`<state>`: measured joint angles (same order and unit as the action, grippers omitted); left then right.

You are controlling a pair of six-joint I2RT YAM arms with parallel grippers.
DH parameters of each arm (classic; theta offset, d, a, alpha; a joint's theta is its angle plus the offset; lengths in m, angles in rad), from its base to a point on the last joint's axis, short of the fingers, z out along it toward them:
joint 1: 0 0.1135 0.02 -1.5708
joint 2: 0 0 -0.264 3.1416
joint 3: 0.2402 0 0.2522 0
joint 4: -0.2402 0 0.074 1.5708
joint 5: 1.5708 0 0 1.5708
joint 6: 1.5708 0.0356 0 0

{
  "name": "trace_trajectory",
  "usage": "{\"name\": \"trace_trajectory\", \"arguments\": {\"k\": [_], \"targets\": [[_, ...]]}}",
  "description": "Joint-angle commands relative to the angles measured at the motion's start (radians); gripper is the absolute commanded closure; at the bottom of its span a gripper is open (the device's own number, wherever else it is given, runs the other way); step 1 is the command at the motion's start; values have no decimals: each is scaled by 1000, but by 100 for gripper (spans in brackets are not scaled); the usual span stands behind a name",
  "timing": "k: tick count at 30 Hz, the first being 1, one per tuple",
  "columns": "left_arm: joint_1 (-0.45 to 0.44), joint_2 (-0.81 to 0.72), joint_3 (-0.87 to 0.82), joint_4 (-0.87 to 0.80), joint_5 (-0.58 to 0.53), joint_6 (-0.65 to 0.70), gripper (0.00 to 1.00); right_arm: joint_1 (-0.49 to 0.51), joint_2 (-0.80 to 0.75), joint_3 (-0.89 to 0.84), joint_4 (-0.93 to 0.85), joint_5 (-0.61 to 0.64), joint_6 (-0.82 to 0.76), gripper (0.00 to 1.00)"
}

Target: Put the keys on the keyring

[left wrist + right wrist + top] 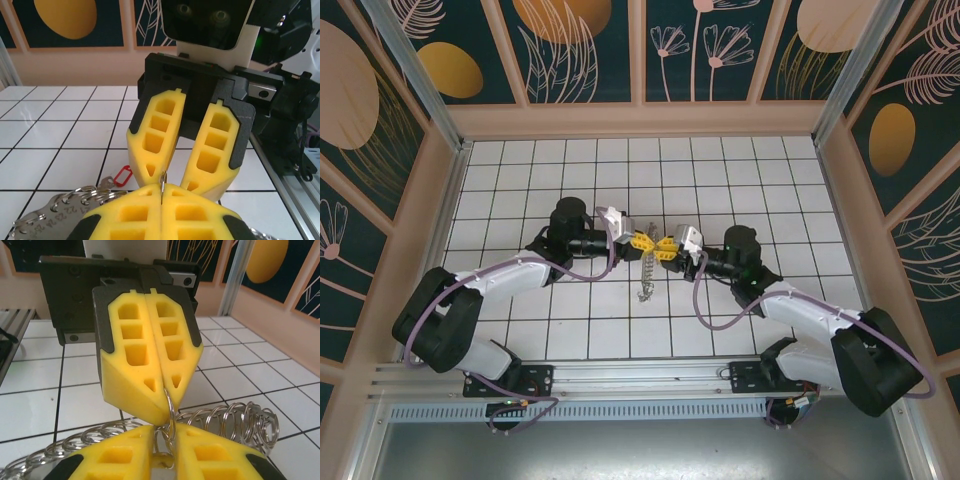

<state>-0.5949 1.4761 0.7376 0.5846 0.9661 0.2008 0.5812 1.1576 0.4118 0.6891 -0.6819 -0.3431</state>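
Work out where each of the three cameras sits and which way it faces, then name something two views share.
Top external: above and behind the bases, looking down on the tiled table; left arm and right arm show whole, left hand opposite right hand at the keyring.
Left wrist: on the left arm, facing the right hand; own fingers along the bottom edge.
Right wrist: on the right arm, facing the left hand; own fingers at the bottom.
Shared: both wrist views show the keyring's small metal rings.
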Motion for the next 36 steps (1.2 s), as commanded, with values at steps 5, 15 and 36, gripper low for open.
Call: {"name": "trace_trajectory", "arguments": {"k": [5,15,36], "targets": [[-5,-42,16,89,0,9,100,-1,-52,-20,-89,55,-30,80],[-6,-25,34,72,-3,17,100,-7,-135,-24,-211,129,-60,72],[-15,72,287,-784,-445,499,100,-149,-27,183,-445,459,612,67]]}}
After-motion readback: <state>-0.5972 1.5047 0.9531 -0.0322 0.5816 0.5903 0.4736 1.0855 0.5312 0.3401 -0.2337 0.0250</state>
